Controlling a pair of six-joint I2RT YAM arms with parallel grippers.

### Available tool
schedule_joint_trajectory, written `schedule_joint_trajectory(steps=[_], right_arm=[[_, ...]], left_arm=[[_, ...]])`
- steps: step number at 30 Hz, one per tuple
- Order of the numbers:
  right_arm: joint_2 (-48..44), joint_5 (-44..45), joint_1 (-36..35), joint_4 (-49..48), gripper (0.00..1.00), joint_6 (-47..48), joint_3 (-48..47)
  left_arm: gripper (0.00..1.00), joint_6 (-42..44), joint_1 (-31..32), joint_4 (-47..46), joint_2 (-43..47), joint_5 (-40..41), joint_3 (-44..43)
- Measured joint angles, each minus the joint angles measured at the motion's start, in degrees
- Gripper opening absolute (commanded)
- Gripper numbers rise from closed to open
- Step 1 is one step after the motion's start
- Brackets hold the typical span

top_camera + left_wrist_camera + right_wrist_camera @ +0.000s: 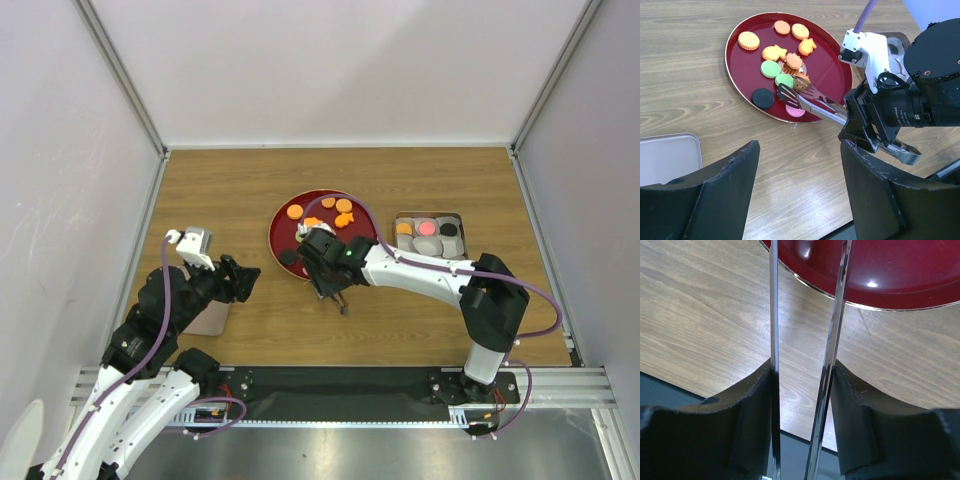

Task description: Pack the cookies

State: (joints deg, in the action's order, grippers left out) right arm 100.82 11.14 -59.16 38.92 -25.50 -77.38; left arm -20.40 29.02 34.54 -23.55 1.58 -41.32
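Cookies lie on the dark-red plate (740, 65): round orange ones (748, 40), orange fish (774, 52), green (770, 69), black (762, 98) and pink (795, 111). My right gripper (802, 365) is shut on metal tongs (812, 102), pressing their two arms (773, 315) from outside. The tongs' slotted tips rest slightly apart over the plate's near side, beside a green and the pink cookie. The metal tin (400, 250) right of the plate holds several cookies (427, 227). My left gripper (800, 145) hangs open over bare wood, nothing between its fingers.
A grey tin lid (667, 155) lies on the table at the left, under my left arm (212, 320). The right arm stretches from the near right across to the plate's near edge (285, 235). White walls close in the table.
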Motion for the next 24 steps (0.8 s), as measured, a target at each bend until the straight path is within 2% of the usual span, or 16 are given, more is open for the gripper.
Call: schedule_joint_trajectory(steps=[5, 11, 24], right_arm=[[0.1, 0.0, 0.3, -0.2, 0.35, 0.0, -0.1], [0.2, 0.2, 0.3, -0.3, 0.27, -0.1, -0.3], [-1.5, 0.7, 2.3, 0.7, 0.24, 0.0, -1.0]], left_arm=[[0.72, 0.0, 0.0, 0.0, 0.0, 0.0, 0.0], [0.72, 0.0, 0.0, 0.0, 0.0, 0.0, 0.0], [0.72, 0.0, 0.0, 0.0, 0.0, 0.2, 0.0]])
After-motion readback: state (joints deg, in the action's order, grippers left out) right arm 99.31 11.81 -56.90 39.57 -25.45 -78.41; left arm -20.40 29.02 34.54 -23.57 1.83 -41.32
